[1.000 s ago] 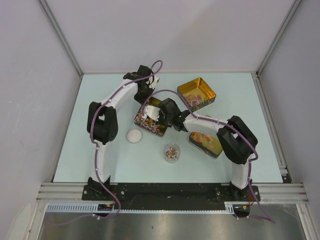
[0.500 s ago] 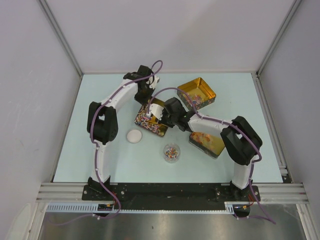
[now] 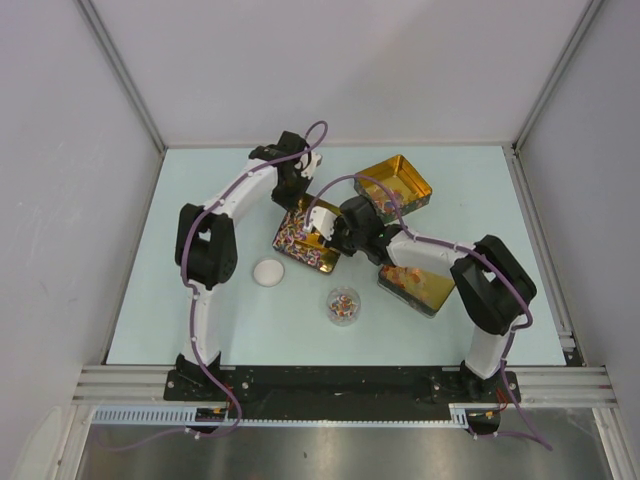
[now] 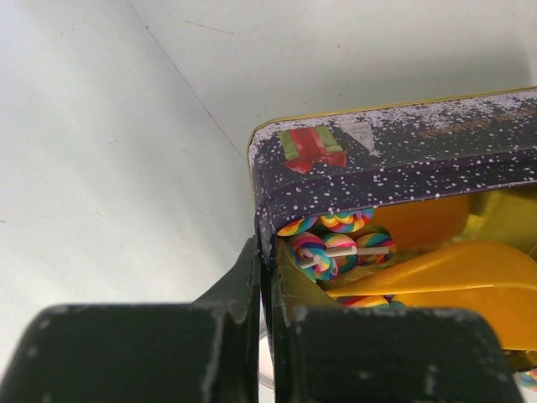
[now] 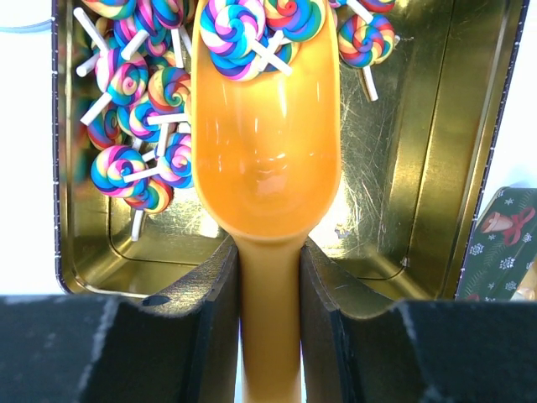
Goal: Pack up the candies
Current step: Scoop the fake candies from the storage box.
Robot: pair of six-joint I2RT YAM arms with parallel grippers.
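The candies [image 5: 138, 109] are small rainbow swirl lollipops with white sticks, heaped in an open gold-lined tin [image 5: 419, 168] with dark snowy sides [image 4: 403, 159]. My left gripper [image 4: 263, 252] is shut on that tin's wall at one corner; in the top view it [image 3: 297, 195] is at the tin's [image 3: 300, 240] far edge. My right gripper [image 5: 268, 277] is shut on the handle of an orange scoop [image 5: 268, 168]. The scoop's bowl lies inside the tin with a few candies [image 5: 252, 34] at its tip. The right gripper [image 3: 335, 228] is at the tin's right side.
A second open gold tin [image 3: 395, 185] with some candies stands at the back right. A third gold tin with some candies stands under the right forearm. A small clear cup [image 3: 343, 305] holding candies and a white round lid [image 3: 268, 272] sit nearer the front.
My right gripper has drawn the scoop back a little to the right. The tin has shifted slightly to the right. The left gripper stays clamped on the tin's wall.
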